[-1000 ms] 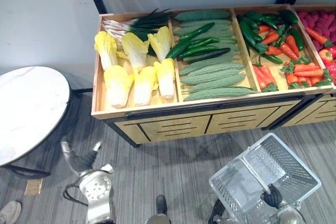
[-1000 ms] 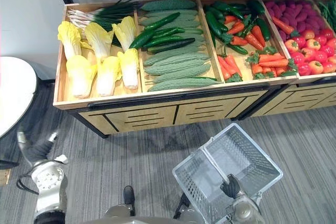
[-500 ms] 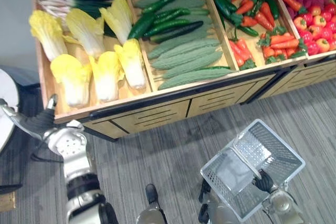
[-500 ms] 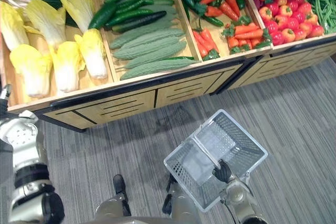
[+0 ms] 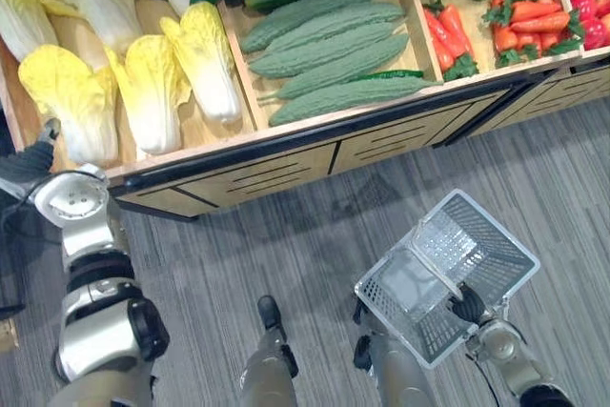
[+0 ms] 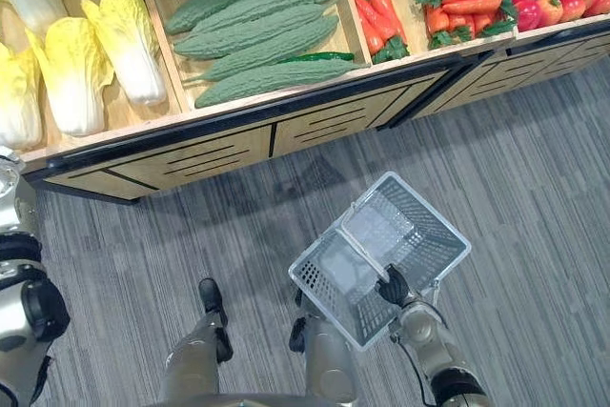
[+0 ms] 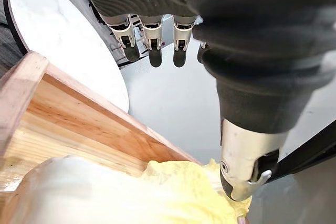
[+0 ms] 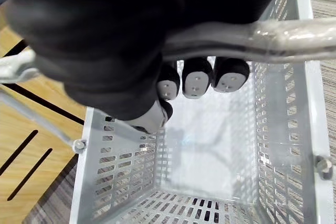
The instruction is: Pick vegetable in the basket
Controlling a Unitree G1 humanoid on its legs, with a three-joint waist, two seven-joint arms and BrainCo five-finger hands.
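- Moving level, the left hand (image 5: 27, 157) has reached the front left corner of the wooden produce bench (image 5: 286, 145). Its fingers (image 7: 152, 45) are straight and hold nothing, just above a yellow-white leafy cabbage (image 7: 173, 192) in the bench's leftmost compartment.
- Fingers of the right hand (image 5: 467, 304) curl round the handle (image 8: 262, 35) of the pale grey perforated plastic basket (image 5: 496, 245), above the grey carpet floor (image 5: 286, 235).
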